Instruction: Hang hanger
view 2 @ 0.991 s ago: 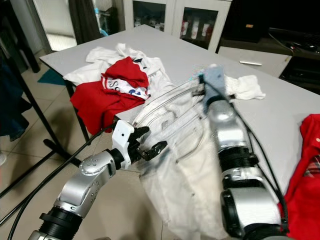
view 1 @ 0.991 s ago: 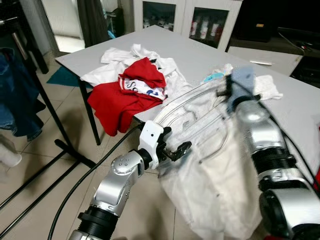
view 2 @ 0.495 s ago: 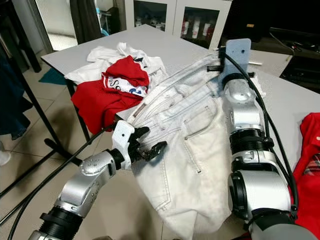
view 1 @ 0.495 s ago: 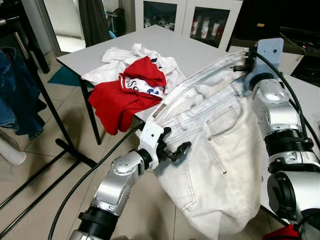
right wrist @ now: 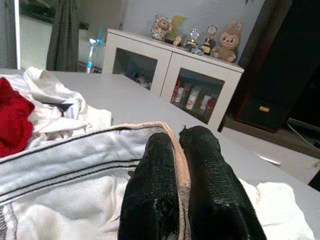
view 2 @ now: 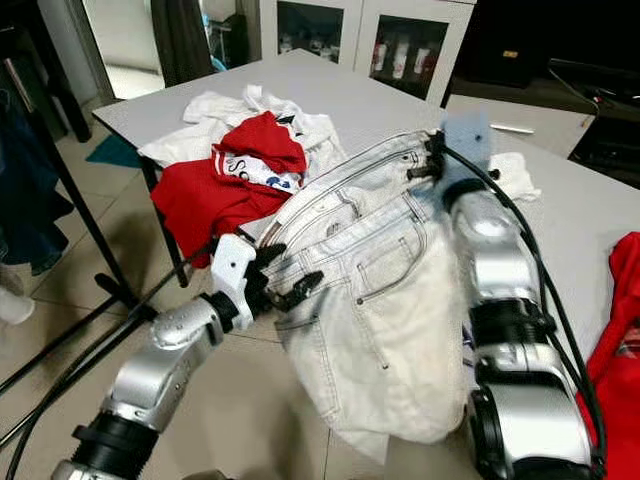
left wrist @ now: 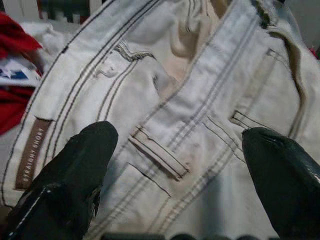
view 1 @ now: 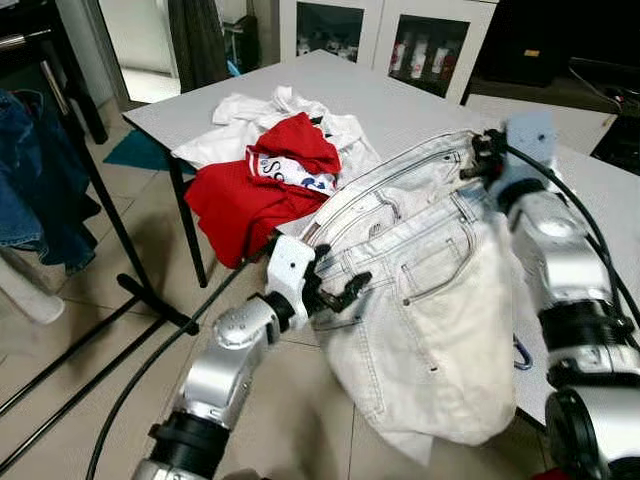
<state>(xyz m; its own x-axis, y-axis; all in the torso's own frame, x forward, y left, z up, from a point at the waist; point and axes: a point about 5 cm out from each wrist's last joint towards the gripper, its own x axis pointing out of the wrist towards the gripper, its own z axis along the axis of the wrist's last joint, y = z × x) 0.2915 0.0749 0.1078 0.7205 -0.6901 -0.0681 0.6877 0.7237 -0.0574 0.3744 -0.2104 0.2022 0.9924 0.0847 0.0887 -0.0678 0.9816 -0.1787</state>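
Right gripper is pinched tight on the white jeans' waistband, while the left gripper sits wide open right at the belt-loop end.

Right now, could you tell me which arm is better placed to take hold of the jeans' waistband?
Left: its open claw faces the waistband of the jeans. The right claw is already shut on the far waistband.

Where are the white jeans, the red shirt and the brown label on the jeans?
White jeans (view 1: 430,330), left eye view, on the back pocket area.
Red shirt (view 1: 235,205), left eye view, on the part hanging off the table edge.
Brown label (left wrist: 31,156), left wrist view, on its middle.
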